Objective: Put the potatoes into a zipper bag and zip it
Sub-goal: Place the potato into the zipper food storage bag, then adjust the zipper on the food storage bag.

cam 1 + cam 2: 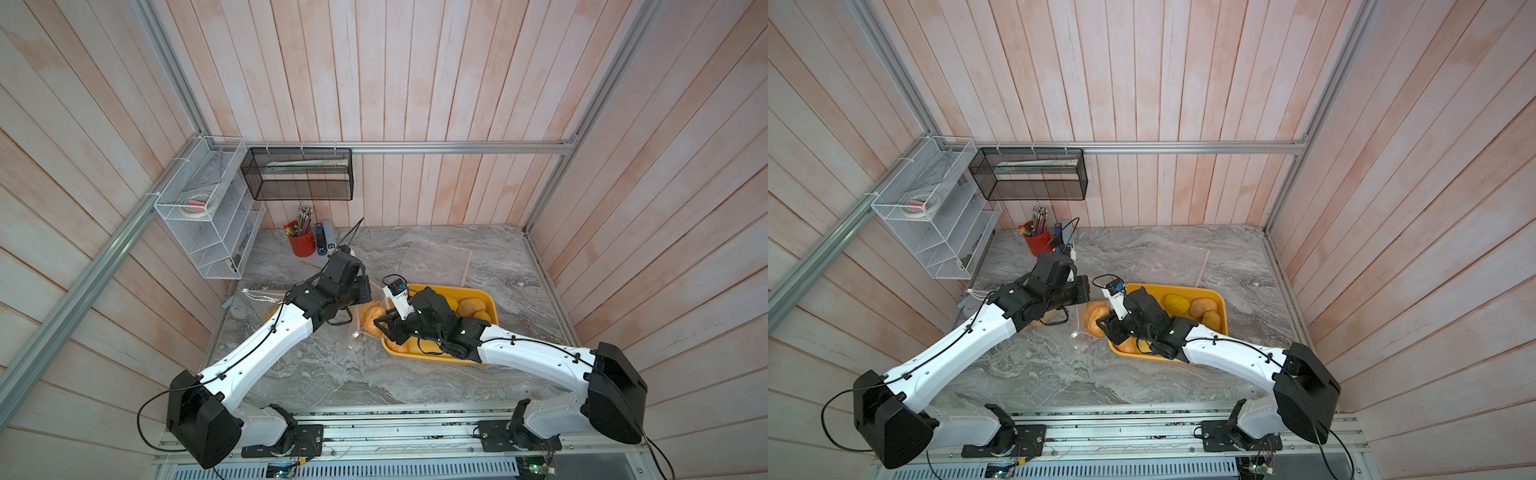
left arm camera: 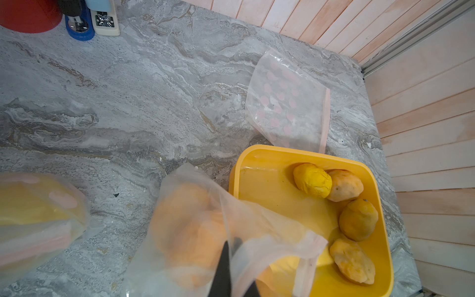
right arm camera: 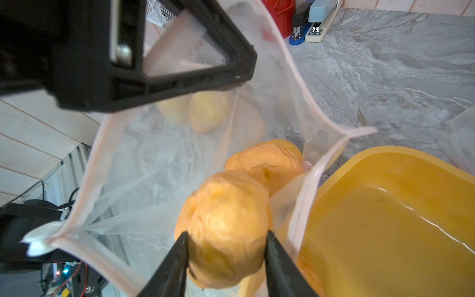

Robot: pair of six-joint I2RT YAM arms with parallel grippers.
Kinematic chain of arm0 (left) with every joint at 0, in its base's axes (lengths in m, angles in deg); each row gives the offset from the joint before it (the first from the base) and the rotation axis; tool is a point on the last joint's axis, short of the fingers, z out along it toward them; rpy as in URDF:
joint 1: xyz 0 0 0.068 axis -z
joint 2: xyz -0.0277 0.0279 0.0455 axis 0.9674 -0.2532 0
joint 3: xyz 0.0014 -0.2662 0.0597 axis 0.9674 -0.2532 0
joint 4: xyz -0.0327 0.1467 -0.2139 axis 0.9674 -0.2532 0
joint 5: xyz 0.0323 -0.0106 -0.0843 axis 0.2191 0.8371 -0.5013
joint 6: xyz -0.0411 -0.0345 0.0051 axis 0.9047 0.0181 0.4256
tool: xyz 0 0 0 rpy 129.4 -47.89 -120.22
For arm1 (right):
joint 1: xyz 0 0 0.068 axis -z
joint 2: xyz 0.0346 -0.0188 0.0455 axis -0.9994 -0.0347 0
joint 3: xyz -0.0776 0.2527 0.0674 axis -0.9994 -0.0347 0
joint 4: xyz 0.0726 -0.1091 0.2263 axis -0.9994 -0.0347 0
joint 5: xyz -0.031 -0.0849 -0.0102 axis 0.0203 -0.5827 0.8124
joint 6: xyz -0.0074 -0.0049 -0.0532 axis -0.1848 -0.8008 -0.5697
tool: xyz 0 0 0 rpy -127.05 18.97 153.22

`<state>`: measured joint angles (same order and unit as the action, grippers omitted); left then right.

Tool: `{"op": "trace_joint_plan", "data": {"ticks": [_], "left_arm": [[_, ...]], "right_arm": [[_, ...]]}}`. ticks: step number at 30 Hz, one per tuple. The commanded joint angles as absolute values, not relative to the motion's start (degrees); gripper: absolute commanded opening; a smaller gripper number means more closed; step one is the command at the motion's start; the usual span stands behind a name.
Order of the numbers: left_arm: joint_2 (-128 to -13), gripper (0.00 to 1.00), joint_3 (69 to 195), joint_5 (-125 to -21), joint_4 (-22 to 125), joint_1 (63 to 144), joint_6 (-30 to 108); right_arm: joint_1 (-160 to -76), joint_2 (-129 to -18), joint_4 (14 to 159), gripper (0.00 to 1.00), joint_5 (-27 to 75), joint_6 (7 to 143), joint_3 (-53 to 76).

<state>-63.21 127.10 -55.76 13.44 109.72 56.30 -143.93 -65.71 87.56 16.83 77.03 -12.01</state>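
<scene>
My left gripper (image 2: 231, 244) is shut on the rim of a clear zipper bag (image 2: 195, 231) and holds its mouth open beside the yellow tray (image 2: 259, 150). In the right wrist view a tan-orange potato (image 3: 228, 223) sits between the fingers of my right gripper (image 3: 227, 233), just inside the mouth of the zipper bag (image 3: 159, 164). Another potato (image 3: 267, 159) lies deeper in the bag. Several potatoes (image 2: 344, 185) lie in the tray. In both top views the right gripper (image 1: 380, 326) (image 1: 1100, 324) meets the bag at the tray's left end.
A second bag (image 2: 33, 205) holding yellow potatoes lies to the left. An empty flat zipper bag (image 2: 285, 102) lies behind the tray. A red pen cup (image 1: 302, 243) and staplers (image 2: 105, 20) stand at the back left. Wire racks (image 1: 208, 216) hang on the wall.
</scene>
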Motion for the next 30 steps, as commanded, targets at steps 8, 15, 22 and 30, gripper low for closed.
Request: {"op": "trace_joint_plan", "data": {"ticks": [8, 15, 22, 30], "left_arm": [[-61.9, 0.0, 126.7, -55.3, 14.7, 109.5, 55.4], [-61.9, 0.0, 126.8, -55.3, 14.7, 109.6, 55.5], [-61.7, 0.0, 126.6, -55.3, 14.7, 109.5, 55.5], [-61.1, 0.0, 126.6, -55.3, 14.8, 109.5, 55.7]], "right_arm": [[-144.3, -62.2, 87.4, 0.74, 15.9, 76.6, -10.5], [-144.3, -58.9, 88.3, 0.74, 16.1, 77.3, -11.7], [-143.9, -54.3, 86.2, 0.77, 6.5, 81.0, -13.5], [-141.9, -58.3, 85.1, 0.8, 5.1, 85.2, -14.9]]}}
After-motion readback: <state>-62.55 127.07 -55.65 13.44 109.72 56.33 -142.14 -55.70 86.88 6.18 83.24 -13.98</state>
